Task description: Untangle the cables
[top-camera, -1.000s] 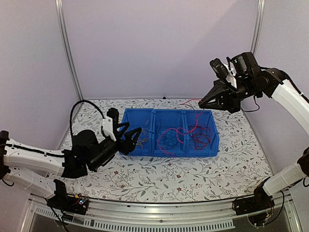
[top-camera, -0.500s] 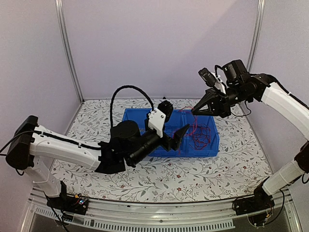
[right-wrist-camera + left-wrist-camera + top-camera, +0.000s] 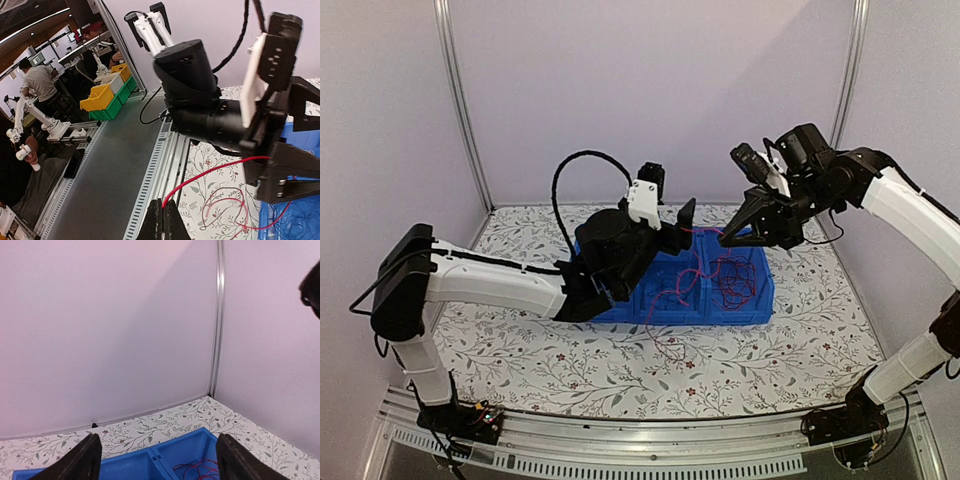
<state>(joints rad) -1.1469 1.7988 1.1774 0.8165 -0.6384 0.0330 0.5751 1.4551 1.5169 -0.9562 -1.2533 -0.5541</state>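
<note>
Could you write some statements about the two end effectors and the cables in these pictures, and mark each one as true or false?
1. The right end effector is shut on a red cable. True.
2. The left end effector grips a cable. False: it is open, with nothing between its fingers.
3. Both end effectors rest on the table. False: both are raised above the blue bin.
4. A loose red strand lies on the table in front of the blue bin. True.
</note>
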